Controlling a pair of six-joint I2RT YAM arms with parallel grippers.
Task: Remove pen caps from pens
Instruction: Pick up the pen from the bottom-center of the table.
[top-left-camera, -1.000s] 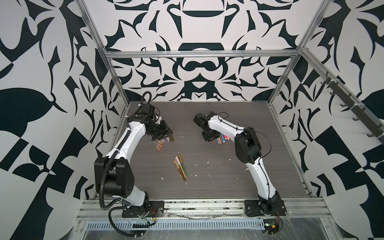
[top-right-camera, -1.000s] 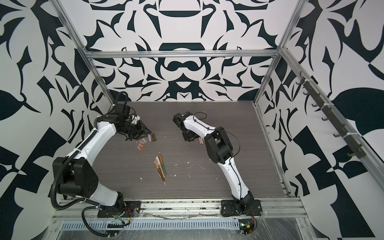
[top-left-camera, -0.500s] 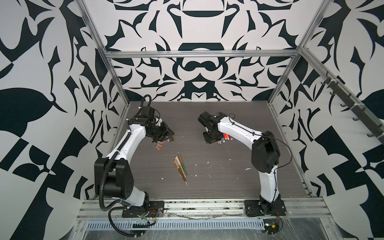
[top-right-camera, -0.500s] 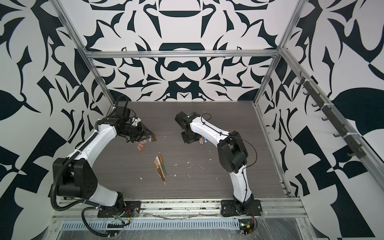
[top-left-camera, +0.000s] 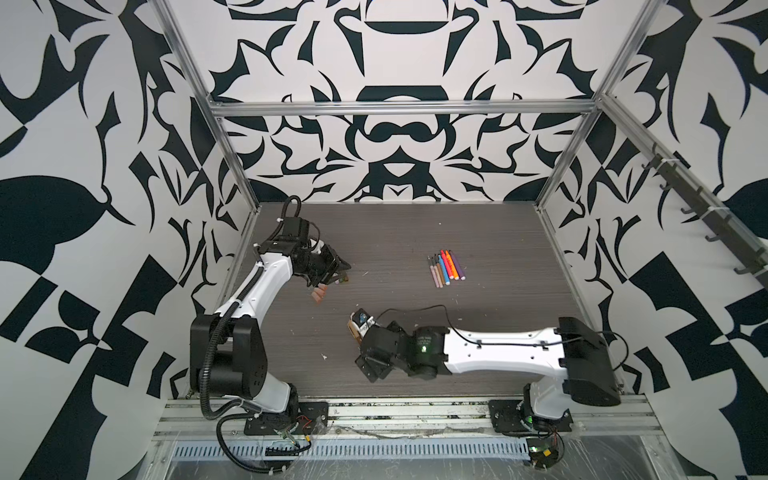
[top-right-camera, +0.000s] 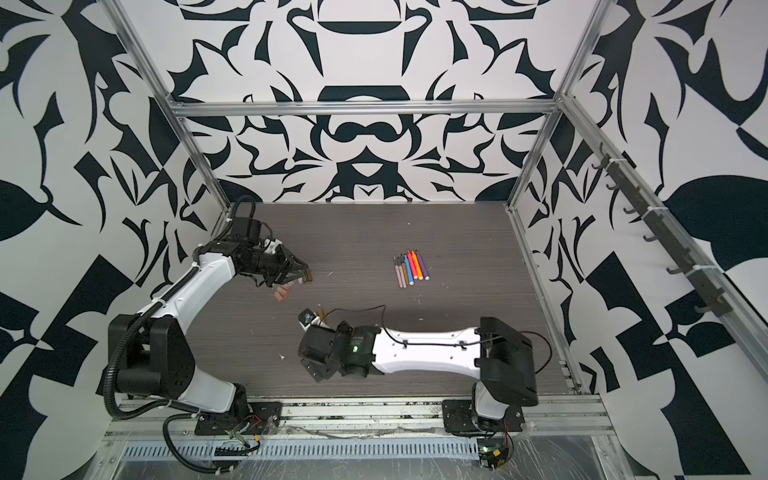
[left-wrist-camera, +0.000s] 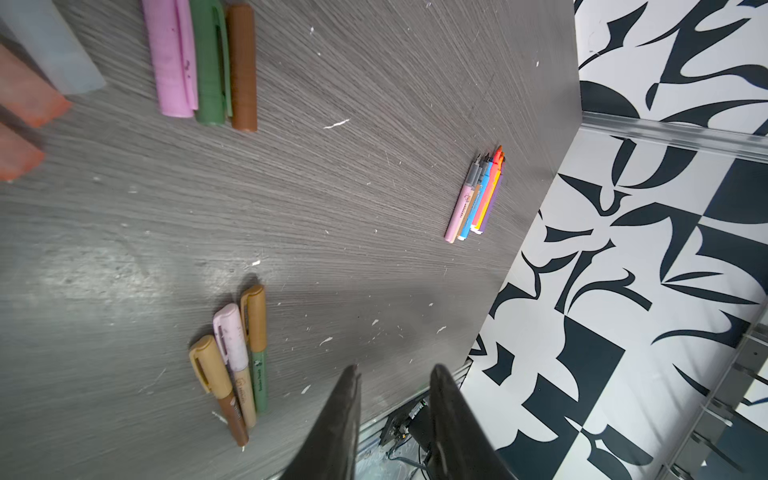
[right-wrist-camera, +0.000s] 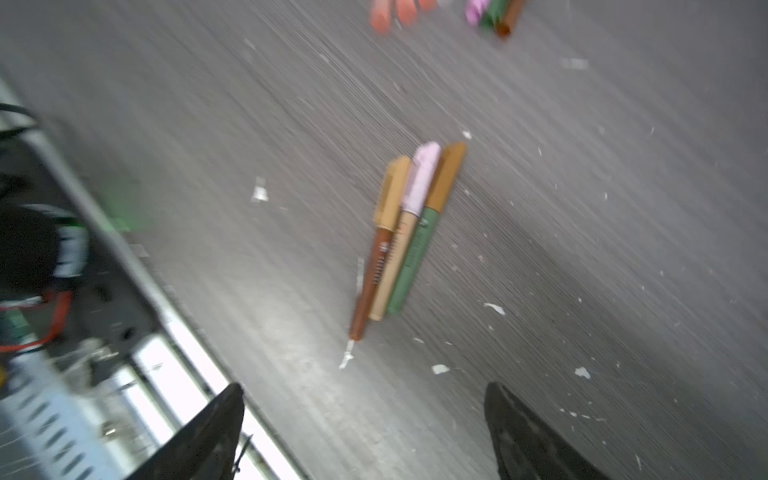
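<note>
Uncapped pens lie in a row, loose caps sit apart, and three capped pens are left. Right gripper jaws wide, left gripper jaws narrow, both empty.

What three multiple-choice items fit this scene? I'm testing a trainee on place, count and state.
1. Where does the row of uncapped pens lie? A) on the open table B) against the back wall C) on the front rail
2. How many capped pens are there? A) one B) three C) six
3. The right gripper is: A) shut on a pen B) shut on a cap C) open, empty
Key: 1 A, bare tabletop surrounds them; 2 B, three lie side by side; 3 C, jaws spread, nothing between.
</note>
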